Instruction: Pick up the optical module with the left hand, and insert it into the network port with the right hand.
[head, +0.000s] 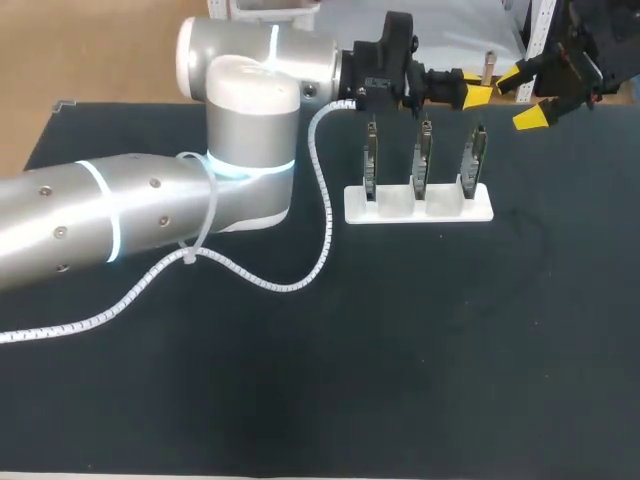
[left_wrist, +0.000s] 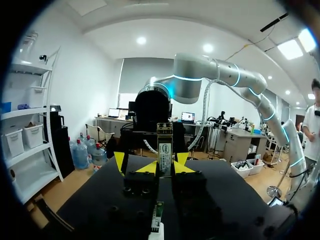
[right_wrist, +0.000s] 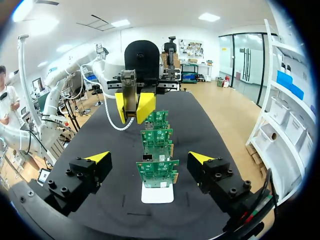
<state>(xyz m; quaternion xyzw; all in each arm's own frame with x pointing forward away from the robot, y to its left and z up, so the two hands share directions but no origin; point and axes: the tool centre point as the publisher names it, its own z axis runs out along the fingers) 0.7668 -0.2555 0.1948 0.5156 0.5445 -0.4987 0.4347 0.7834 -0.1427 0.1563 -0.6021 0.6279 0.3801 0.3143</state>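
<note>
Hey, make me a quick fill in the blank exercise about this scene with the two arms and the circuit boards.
1. The white holder carries ___ upright green circuit boards.
2. The left gripper pinches the optical module between its ___ fingertips.
3. The right gripper holds nothing; its fingers are ___.

Missing words: three; yellow; open.

optical module (left_wrist: 164, 145): slim silvery metal bar with a label on its face. stands upright, pinched from two sides by the yellow tips of the left gripper (left_wrist: 164, 169), out past the row of boards.

network port (right_wrist: 148, 159): small metal cage on the end one of three green boards (head: 423, 158), which stand upright in a white stand (head: 420, 210).
</note>
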